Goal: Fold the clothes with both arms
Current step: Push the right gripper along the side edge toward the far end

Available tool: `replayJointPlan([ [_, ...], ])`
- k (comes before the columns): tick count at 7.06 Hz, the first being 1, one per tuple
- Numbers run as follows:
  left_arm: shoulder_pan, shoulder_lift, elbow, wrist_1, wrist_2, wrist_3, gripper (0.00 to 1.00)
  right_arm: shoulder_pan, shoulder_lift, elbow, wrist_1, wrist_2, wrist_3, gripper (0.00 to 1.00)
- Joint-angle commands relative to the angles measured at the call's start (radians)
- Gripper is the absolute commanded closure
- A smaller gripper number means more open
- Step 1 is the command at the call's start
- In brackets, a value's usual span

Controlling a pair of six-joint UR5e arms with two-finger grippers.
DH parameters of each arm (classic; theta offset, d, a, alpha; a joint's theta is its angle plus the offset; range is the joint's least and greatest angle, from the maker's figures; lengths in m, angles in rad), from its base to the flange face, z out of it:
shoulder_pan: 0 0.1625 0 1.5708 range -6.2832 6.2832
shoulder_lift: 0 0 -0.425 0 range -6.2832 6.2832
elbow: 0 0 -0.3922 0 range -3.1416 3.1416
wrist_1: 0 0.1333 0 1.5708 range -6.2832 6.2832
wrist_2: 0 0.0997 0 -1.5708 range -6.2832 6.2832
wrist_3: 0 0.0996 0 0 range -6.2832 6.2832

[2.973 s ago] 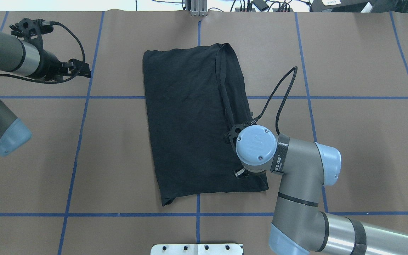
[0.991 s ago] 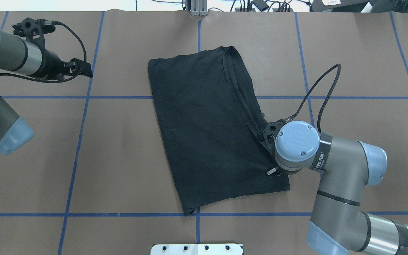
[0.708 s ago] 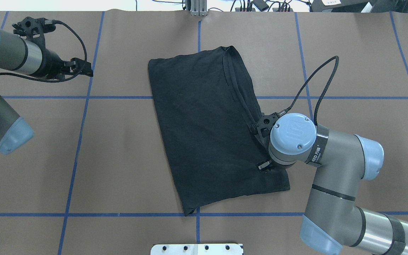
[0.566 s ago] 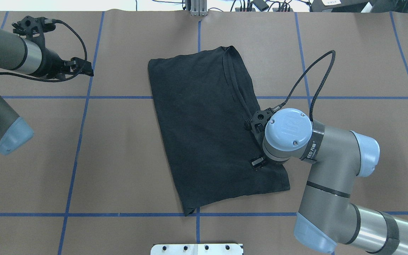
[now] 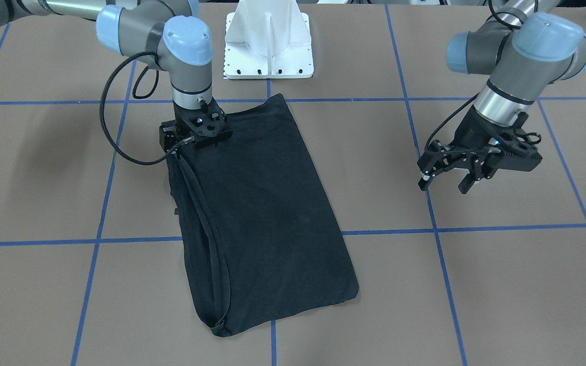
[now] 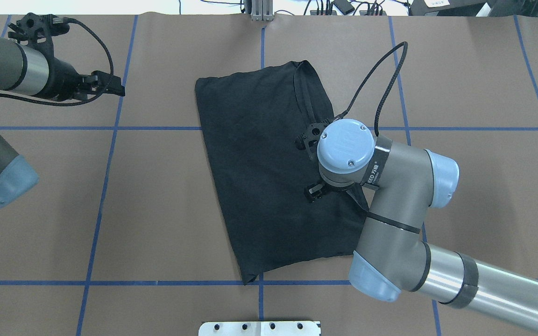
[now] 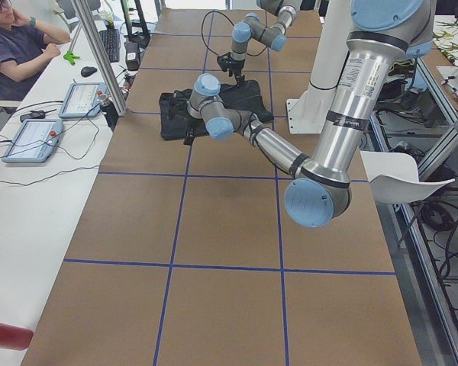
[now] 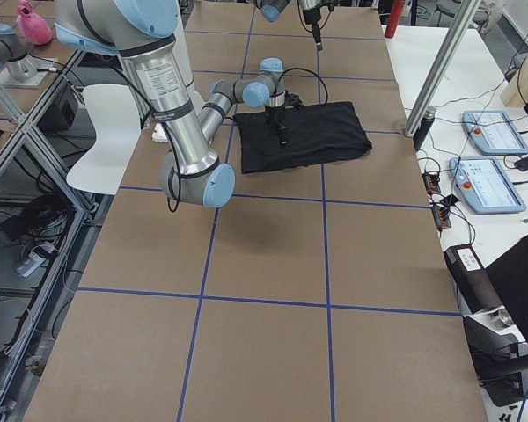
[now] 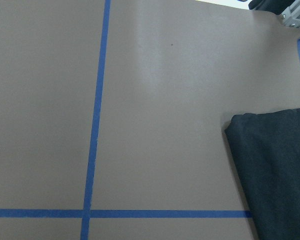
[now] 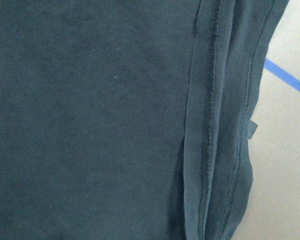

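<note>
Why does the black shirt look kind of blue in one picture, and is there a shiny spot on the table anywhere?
Right wrist view: the T-shirt fills the frame up close and comes out a washed-out blue-grey, with its seams sharp. Overhead view: the same T-shirt is deep black and shows little detail. Left wrist view: a pale streak of glare lies on the brown table.

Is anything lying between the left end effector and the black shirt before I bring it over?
Nothing visible does. Between the open left end effector and the folded black T-shirt there is only bare brown table, crossed by a flat blue tape line. The right arm is over the shirt's opposite side, out of that path.
</note>
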Motion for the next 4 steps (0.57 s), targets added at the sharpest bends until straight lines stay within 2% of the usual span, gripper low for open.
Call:
replayJointPlan([
  [1,-0.001,0.002,-0.043,0.001,0.001,-0.001,0.0,0.044,0.015,-0.125,0.118,-0.012,-0.071,0.0],
  [2,-0.001,-0.002,-0.048,0.001,0.001,-0.001,0.0,0.055,0.015,-0.157,0.124,-0.011,-0.1,0.0],
  [4,-0.001,0.001,-0.068,0.002,-0.001,-0.001,0.0,0.059,0.015,-0.162,0.121,-0.003,-0.1,0.0],
])
